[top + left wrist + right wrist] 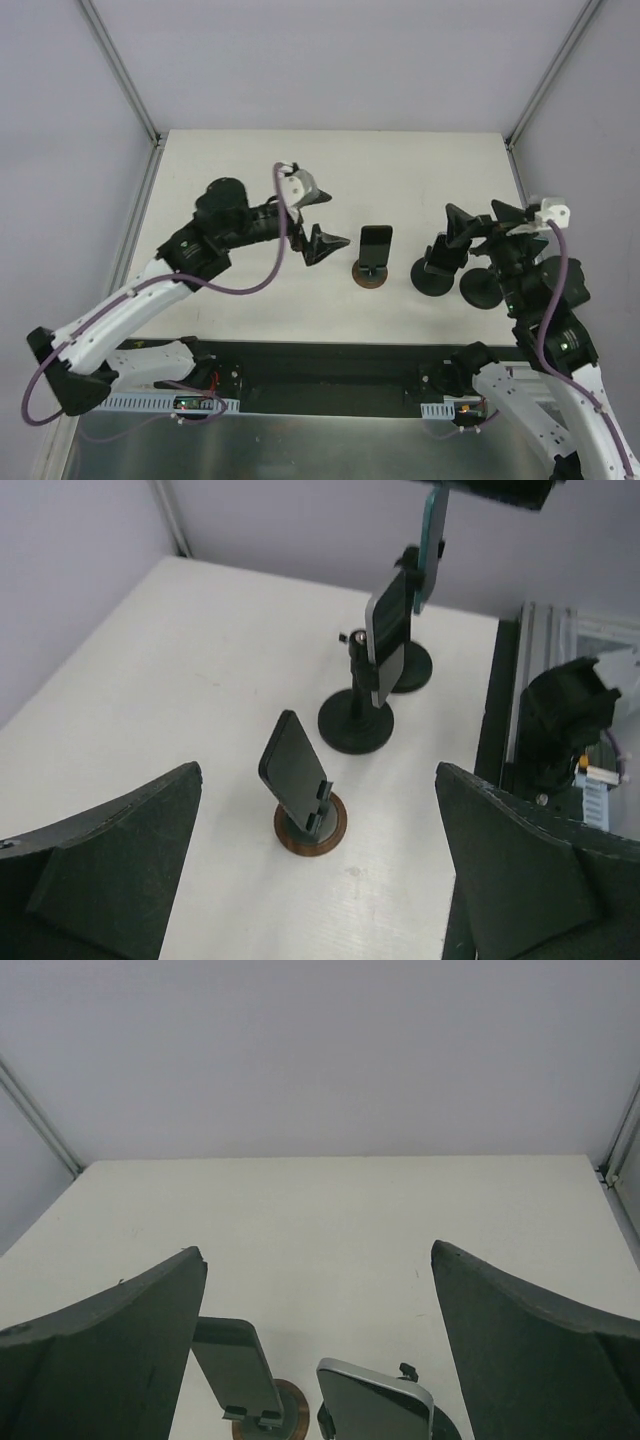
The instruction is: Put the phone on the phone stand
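One phone (pixel 376 240) leans back in one low phone stand (pixel 371 276) with a round brown base, near the middle of the white counter (pixel 230 170). Its dark face tilts upward and its lower edge sits in the stand's small lip. Nothing else touches it.

Two taller black pedestal stands are on the counter to the right of the phone stand, each on a round black foot. The left pedestal stand (pixel 434 278) is nearer the first phone. The right pedestal stand (pixel 480 288) is just beside it, and their feet almost meet. In the left wrist view each post carries one flat piece clamped at its top: a grey slab (pixel 385 630) on the closer post and a teal-edged slab (pixel 432 530) on the farther one. The grey slab is another phone; whether the teal-edged one is a phone or only a cradle plate cannot be told.

Two arms are in view. The left gripper (pixel 322 235) hangs to the left of the first phone, apart from it, with its jaws spread wide and nothing between them. The right gripper (pixel 478 222) hovers over the two pedestal stands. Its jaws are also wide apart and grip nothing, and its own camera looks past them to the tops of the first phone and one slab.
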`<action>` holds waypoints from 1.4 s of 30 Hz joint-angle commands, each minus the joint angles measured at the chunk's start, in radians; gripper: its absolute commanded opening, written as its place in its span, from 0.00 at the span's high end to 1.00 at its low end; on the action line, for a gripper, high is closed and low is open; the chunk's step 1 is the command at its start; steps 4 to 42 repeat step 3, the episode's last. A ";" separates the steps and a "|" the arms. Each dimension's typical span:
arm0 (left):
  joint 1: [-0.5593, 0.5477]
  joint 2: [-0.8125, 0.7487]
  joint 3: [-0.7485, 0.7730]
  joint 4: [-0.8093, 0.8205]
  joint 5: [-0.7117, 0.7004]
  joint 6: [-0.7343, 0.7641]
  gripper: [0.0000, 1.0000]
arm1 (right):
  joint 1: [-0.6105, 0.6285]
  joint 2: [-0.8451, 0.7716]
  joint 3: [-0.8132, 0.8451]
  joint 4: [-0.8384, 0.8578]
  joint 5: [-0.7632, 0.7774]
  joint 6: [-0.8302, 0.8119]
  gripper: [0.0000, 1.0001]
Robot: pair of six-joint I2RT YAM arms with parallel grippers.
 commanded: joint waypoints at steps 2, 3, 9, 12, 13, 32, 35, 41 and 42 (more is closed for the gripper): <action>0.009 -0.243 -0.022 0.084 -0.169 -0.225 0.01 | -0.002 -0.139 0.065 -0.012 0.088 0.022 0.04; 0.008 -0.270 -0.024 0.073 -0.197 -0.248 0.01 | -0.005 -0.149 0.080 -0.036 0.105 0.018 0.04; 0.008 -0.270 -0.024 0.073 -0.197 -0.248 0.01 | -0.005 -0.149 0.080 -0.036 0.105 0.018 0.04; 0.008 -0.270 -0.024 0.073 -0.197 -0.248 0.01 | -0.005 -0.149 0.080 -0.036 0.105 0.018 0.04; 0.008 -0.270 -0.024 0.073 -0.197 -0.248 0.01 | -0.005 -0.149 0.080 -0.036 0.105 0.018 0.04; 0.008 -0.270 -0.024 0.073 -0.197 -0.248 0.01 | -0.005 -0.149 0.080 -0.036 0.105 0.018 0.04; 0.008 -0.270 -0.024 0.073 -0.197 -0.248 0.01 | -0.005 -0.149 0.080 -0.036 0.105 0.018 0.04; 0.008 -0.270 -0.024 0.073 -0.197 -0.248 0.01 | -0.005 -0.149 0.080 -0.036 0.105 0.018 0.04; 0.008 -0.270 -0.024 0.073 -0.197 -0.248 0.01 | -0.005 -0.149 0.080 -0.036 0.105 0.018 0.04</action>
